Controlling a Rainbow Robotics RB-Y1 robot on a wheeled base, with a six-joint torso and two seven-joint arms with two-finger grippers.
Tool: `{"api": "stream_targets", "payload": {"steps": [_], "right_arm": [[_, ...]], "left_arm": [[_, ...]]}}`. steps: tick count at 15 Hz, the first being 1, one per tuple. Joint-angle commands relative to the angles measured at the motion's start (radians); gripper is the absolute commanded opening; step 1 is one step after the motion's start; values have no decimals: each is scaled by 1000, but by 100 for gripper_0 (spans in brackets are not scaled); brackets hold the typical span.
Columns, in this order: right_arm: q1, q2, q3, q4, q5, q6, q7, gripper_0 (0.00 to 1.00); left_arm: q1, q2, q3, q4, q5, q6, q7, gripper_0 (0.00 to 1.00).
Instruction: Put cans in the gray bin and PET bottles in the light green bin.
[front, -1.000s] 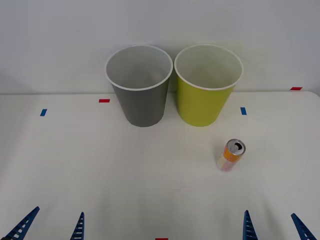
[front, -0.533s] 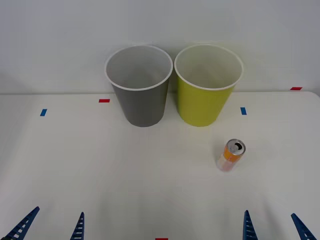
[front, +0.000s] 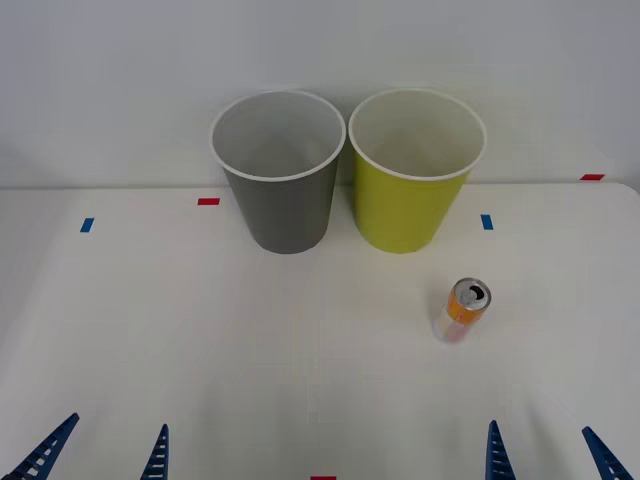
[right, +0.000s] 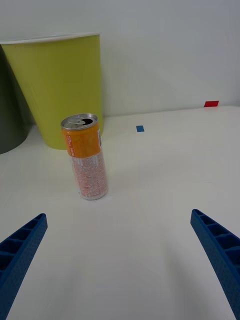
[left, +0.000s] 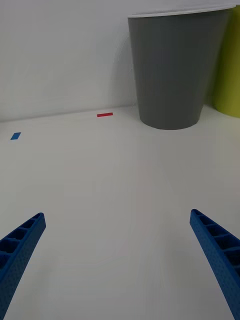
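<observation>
One slim can (front: 462, 311), orange fading to white with a silver top, stands upright just in front of the tapered light green bin (front: 412, 190); the gray bin (front: 282, 190) sits beside that. Left gripper (front: 100, 455) and right gripper (front: 545, 452) hover spread wide, holding nothing.

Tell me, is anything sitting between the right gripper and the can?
No. In the right wrist view the stretch from the open right gripper to the upright can is bare table; the front view shows the same.
</observation>
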Motion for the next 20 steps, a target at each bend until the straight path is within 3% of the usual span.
{"api": "stream_targets", "payload": {"steps": [1,20], "right_arm": [[0,0,0,0,0,0,0,100],[0,0,0,0,0,0,0,100]], "left_arm": [[0,0,0,0,0,0,0,100],[0,0,0,0,0,0,0,100]]}}
